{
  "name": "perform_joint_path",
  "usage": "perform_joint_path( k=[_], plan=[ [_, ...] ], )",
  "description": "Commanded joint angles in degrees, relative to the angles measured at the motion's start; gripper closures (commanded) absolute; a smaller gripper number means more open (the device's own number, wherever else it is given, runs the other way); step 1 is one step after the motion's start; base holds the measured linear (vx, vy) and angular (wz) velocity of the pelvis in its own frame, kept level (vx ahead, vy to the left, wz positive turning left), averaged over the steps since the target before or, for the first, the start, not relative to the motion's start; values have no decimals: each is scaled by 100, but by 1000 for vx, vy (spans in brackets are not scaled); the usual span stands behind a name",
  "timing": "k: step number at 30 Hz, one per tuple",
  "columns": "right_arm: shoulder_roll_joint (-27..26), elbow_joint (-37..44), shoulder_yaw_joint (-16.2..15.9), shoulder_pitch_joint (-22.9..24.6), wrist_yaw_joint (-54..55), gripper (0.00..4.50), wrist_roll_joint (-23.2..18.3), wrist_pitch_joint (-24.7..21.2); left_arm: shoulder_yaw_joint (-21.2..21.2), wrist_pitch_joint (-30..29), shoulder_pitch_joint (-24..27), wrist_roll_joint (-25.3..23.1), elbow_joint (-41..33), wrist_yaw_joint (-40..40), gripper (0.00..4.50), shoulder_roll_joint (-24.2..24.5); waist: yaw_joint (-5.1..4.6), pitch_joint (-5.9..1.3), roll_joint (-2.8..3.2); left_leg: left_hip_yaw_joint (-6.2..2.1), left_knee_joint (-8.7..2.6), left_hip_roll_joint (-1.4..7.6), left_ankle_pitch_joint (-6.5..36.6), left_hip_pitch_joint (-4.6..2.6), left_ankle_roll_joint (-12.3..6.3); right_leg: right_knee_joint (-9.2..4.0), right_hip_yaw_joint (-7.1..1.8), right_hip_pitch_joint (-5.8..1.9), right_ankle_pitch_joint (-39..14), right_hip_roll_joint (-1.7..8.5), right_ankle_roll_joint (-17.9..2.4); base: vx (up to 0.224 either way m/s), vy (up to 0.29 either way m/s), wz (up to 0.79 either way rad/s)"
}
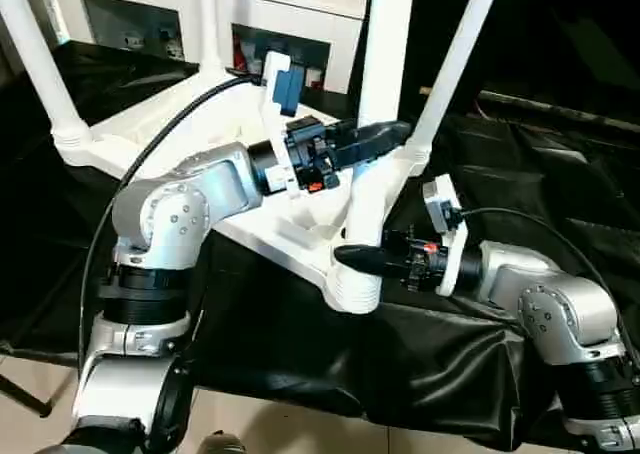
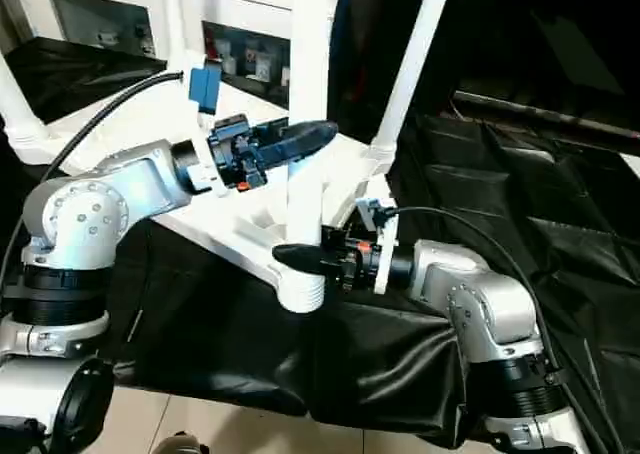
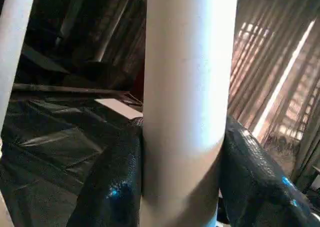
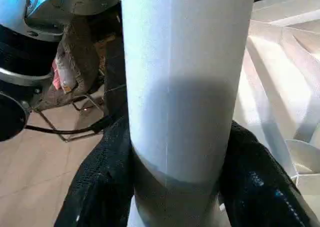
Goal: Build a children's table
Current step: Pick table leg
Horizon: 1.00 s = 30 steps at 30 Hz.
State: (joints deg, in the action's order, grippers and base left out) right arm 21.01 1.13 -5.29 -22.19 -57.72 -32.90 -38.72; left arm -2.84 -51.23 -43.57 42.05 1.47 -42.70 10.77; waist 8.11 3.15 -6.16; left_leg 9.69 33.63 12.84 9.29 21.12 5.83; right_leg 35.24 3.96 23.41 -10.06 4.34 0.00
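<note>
The white tabletop (image 1: 140, 124) lies upside down on the black-draped work table, ribbed side up. Four white legs stand up from its corner sockets. Both grippers hold the nearest leg (image 1: 388, 44). My left gripper (image 1: 388, 137) is shut on it partway up, and in the left wrist view the leg (image 3: 185, 102) fills the gap between the black fingers (image 3: 107, 187). Lower down, just above the round socket (image 1: 352, 286), my right gripper (image 1: 358, 256) is shut on the same leg (image 4: 185, 62), with the fingers (image 4: 100, 187) on either side.
Other legs rise at the far left (image 1: 35, 59), the back (image 1: 207, 19) and the right (image 1: 455, 64). The black cloth (image 1: 530, 184) spreads to the right and hangs over the table's front edge. A white cabinet (image 1: 300, 9) stands behind; beige floor (image 1: 300, 424) shows below.
</note>
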Motion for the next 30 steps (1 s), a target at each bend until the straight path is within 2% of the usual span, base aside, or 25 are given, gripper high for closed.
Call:
perform_joint_path(
  k=[1,3,4,6,9,10,12,16,20,30],
  plan=[
    [57,-11,-50,-15,151,263,329,478,164,-58,1,-40,-60,-38,271,-28,-10,-370,19,46,-378,23,1081,-48,253,-421,-214,-299,-1512,317,-633,0,0,0],
    [-14,-144,-35,-67,262,263,366,494,163,87,-26,-123,19,-9,271,-3,-18,-374,9,47,-374,20,1076,-51,247,-418,-216,-300,-1505,306,-627,0,0,0],
    [-24,-164,-28,-77,268,228,355,476,168,119,-30,-137,36,-14,271,4,-24,-372,14,46,-380,19,1094,-50,233,-421,-213,-300,-1522,303,-623,0,0,0],
    [-68,-220,9,-148,321,193,296,342,202,166,-51,-157,56,-77,271,44,-28,-376,14,43,-380,21,1107,-55,230,-417,-212,-298,-1529,303,-627,0,0,0],
    [7,-186,-121,-174,356,189,484,379,237,143,-84,-124,45,-149,271,43,-23,-373,1,47,-380,17,1019,-54,255,-403,-217,-302,-1429,292,-617,0,0,0],
    [7,-190,-130,-175,374,168,506,385,238,151,-91,-132,51,-140,271,34,-21,-377,9,49,-377,18,1016,-56,255,-401,-221,-301,-1404,297,-620,0,0,0],
    [72,-250,-249,-199,344,156,652,463,290,176,-112,-175,62,-179,271,36,-19,-386,3,46,-374,19,980,-50,255,-388,-218,-311,-1325,296,-630,0,0,0],
    [126,-359,-388,-261,364,156,797,481,355,169,-98,-194,65,-249,271,80,-32,-375,14,48,-377,14,1035,-52,265,-393,-218,-312,-1334,295,-664,0,0,0],
    [132,-311,-409,-246,315,156,728,321,394,211,-62,-222,55,-274,271,95,-27,-377,-4,46,-374,19,1044,-57,245,-394,-219,-309,-1408,297,-644,0,0,0],
    [50,-276,-195,-238,151,156,202,-239,381,322,-73,-263,107,-271,271,99,-21,-378,-15,51,-369,21,1023,-55,233,-390,-220,-309,-1342,303,-687,0,0,0]
  ],
)
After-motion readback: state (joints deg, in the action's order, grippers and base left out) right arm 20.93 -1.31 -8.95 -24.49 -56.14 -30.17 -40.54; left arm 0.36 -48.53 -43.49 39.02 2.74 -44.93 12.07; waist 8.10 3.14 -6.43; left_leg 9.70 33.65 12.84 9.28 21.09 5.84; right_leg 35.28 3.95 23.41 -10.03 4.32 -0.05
